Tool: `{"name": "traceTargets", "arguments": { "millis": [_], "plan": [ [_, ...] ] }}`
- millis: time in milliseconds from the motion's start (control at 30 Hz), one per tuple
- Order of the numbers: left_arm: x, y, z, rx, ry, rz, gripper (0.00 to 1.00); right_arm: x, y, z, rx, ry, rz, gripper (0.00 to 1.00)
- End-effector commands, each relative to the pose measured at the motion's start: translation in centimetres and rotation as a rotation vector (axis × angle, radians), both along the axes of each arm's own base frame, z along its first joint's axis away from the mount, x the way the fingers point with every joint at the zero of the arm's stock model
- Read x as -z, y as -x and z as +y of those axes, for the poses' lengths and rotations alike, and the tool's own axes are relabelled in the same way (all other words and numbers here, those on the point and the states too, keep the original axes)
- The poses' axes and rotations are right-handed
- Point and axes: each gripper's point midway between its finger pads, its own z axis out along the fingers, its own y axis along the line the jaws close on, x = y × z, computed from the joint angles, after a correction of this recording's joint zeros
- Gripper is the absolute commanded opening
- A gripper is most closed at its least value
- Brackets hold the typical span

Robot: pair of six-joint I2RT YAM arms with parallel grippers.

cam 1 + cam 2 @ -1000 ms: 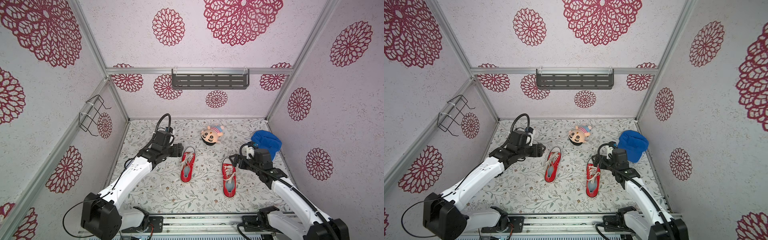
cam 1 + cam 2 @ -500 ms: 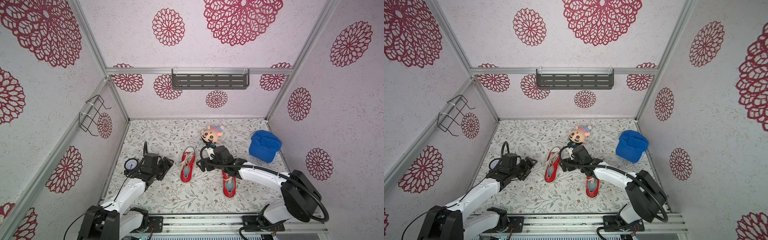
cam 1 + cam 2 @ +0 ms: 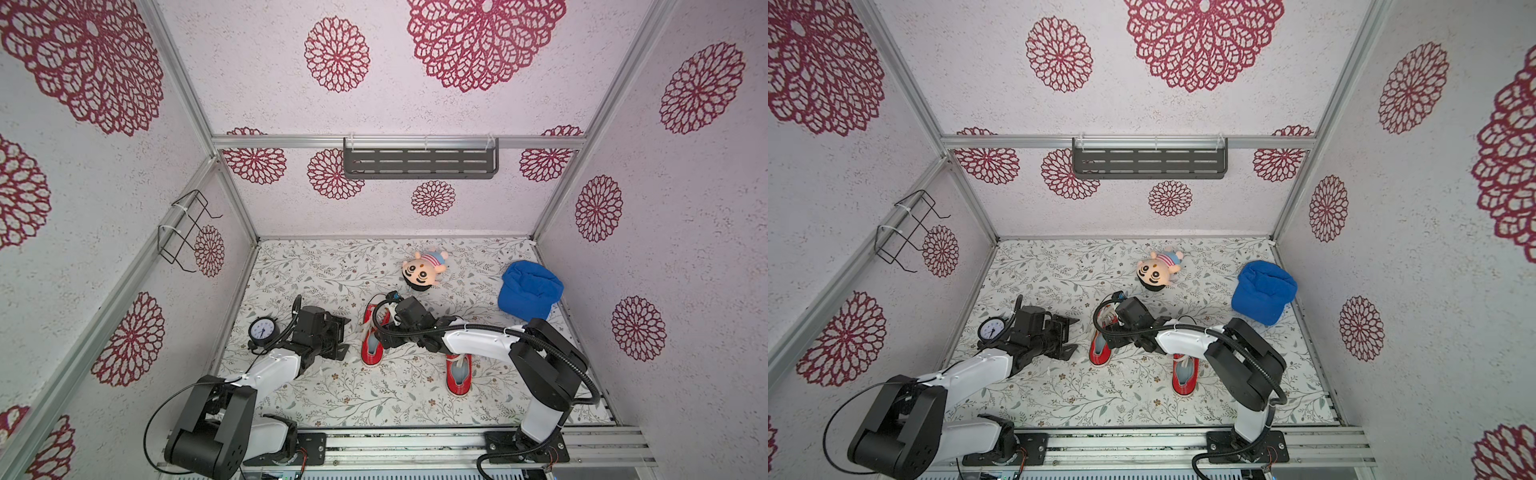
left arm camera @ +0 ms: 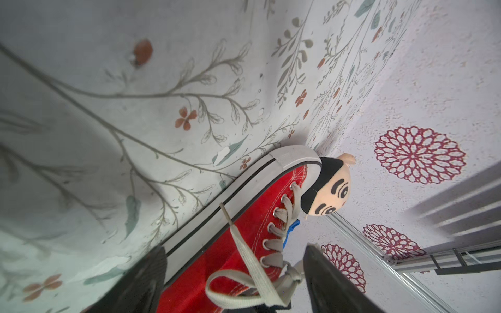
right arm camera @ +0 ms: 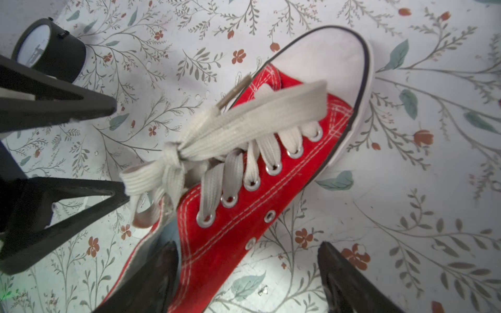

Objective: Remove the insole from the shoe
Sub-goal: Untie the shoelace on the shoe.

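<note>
The right arm had swung from beside the cap across to the shoe nearer the left arm, which had drawn back beside the clock. The right gripper hung over the shoe's collar, jaws apart and empty, one finger above the opening, the other outside the red wall. The left gripper was moving just beside the shoe, jaws wide, holding nothing. The insole lay inside, greyish at the heel. The step called for the left to pin the shoe while the right slid one finger under the insole's heel edge, clear of the laces, before pinching.
</note>
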Motion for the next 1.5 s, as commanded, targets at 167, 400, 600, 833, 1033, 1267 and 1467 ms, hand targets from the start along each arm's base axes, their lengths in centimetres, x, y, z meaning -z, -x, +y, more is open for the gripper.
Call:
{"name": "traceTargets", "arguments": {
  "millis": [167,400,600,833,1033,1267,1467],
  "plan": [
    [-0.8,-2.0,-2.1,-0.028,0.063,-0.027,0.72,0.5,-0.2,-1.0,0.051,0.068,0.003,0.82],
    [-0.1,-2.5,-1.5,-0.033,0.006,-0.025,0.62,0.7,-0.1,-1.3,0.052,0.087,0.003,0.82],
    [0.2,-3.0,-2.0,-0.007,-0.003,-0.033,0.57,0.8,-0.2,-1.4,0.051,0.100,0.001,0.82],
    [-0.6,-3.5,-0.9,-0.016,-0.075,-0.085,0.18,0.8,-0.3,-1.9,0.060,0.123,-0.006,0.82],
    [-3.1,-4.3,0.1,-0.011,-0.147,-0.208,0.00,0.9,-0.2,-2.1,0.063,0.129,-0.006,0.80],
    [-9.3,-5.8,4.7,-0.032,-0.385,-0.408,0.00,1.4,-0.1,-2.7,0.074,0.157,0.003,0.80],
    [-16.6,-7.7,8.9,0.013,-0.671,-0.517,0.00,2.1,0.5,-3.1,0.073,0.169,0.031,0.77]
  ]
}}
